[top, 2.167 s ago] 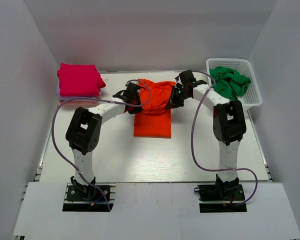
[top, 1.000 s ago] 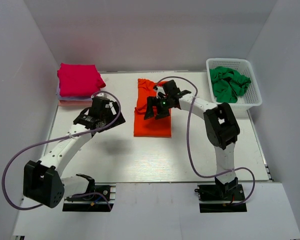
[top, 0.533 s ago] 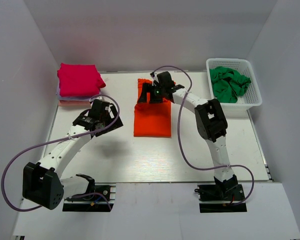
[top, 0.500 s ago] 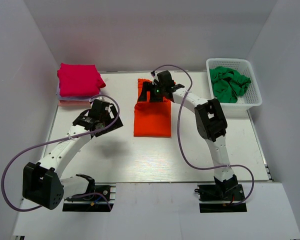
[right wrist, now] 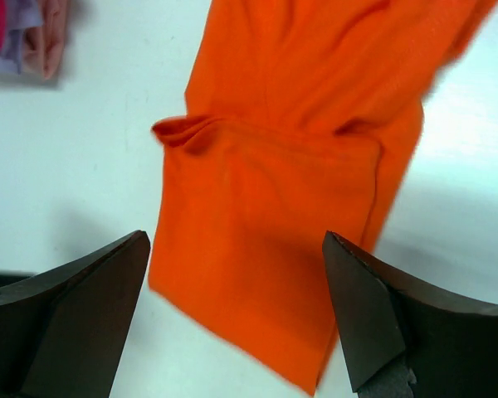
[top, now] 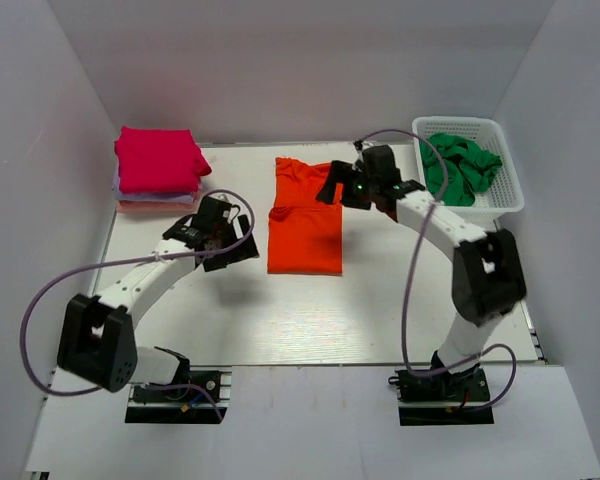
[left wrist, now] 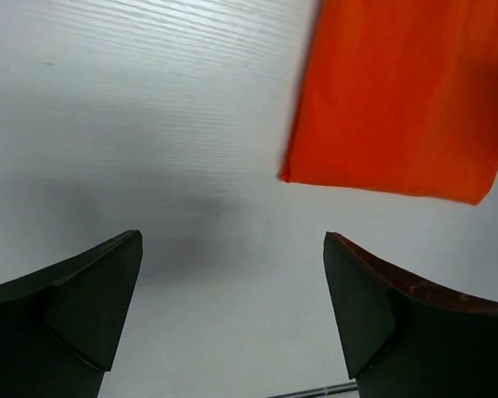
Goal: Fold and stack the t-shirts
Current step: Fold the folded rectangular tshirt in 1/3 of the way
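our left tool (left wrist: 232,290) gapes wide, empty. our right tool (right wrist: 232,282) too, above the orange t-shirt (top: 305,235) near the bench (top: 310,320)'s far edge.

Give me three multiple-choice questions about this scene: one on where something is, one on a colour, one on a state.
1. Where do the crumpled green cloth shirts lie?
A) in the white plastic basket
B) spread flat mid-table
C) hanging from a cable

2. What colour is the folded cloth shirt topping the far-left pile?
A) green
B) magenta
C) orange

3. The left hand is:
A) shut on cloth
B) open and empty
C) shut on a cable

Answers:
1 A, they fill the basket at the right.
2 B, the top view shows it magenta.
3 B, its fingers stand apart with nothing between.
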Available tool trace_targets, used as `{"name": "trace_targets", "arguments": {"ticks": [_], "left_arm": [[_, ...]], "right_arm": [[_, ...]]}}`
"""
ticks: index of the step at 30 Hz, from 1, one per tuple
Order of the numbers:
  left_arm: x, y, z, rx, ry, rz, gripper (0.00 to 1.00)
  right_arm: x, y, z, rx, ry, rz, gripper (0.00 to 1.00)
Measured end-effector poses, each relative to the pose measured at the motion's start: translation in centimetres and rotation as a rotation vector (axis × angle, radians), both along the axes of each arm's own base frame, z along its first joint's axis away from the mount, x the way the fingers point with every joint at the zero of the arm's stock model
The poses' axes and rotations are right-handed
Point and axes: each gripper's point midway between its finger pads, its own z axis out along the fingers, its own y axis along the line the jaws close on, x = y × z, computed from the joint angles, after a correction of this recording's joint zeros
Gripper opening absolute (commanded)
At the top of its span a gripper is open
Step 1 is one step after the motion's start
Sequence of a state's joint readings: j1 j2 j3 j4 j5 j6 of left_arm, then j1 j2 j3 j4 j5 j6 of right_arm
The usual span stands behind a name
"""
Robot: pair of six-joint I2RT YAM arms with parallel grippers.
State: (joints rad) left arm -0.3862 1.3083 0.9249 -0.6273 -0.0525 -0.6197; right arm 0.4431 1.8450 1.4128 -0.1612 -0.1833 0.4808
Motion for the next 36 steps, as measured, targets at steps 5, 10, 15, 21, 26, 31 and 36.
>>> {"name": "trace_targets", "arguments": {"ticks": [5, 10, 15, 21, 26, 31, 36], "left_arm": [[0.5, -3.2, -3.5, -0.063, 0.086, -0.110, 0.97], [-0.2, -5.6, -6.4, -0.087, 0.161, -0.198, 0.81], [-0.4, -7.3, -6.7, -0.110, 0.150, -0.249, 0.73], [0.1, -7.7, -8.0, -0.101, 0.139, -0.233, 0.52], [1.4, -8.0, -8.4, -0.103, 0.112, -0.214, 0.47], [2.5, -8.5, -8.7, -0.103, 0.097, -0.213, 0.19], [2.8, -8.8, -8.9, -0.110, 0.091, -0.220, 0.00]], "right_arm": [[-5.6, -3.2, -0.1, 0.001, 0.031, -0.024, 0.90], [-11.1, -5.1, -7.2, -0.043, 0.256, -0.018, 0.90], [-14.7, -5.1, -10.6, -0.018, 0.423, 0.006, 0.90], [-14.5, -3.6, -10.5, 0.059, 0.437, 0.037, 0.84], [-14.4, -3.2, -11.0, 0.084, 0.457, 0.041, 0.60], [-14.6, -3.2, -11.6, 0.082, 0.477, 0.038, 0.41], [-14.6, -3.4, -12.4, 0.065, 0.490, 0.026, 0.08]]}}
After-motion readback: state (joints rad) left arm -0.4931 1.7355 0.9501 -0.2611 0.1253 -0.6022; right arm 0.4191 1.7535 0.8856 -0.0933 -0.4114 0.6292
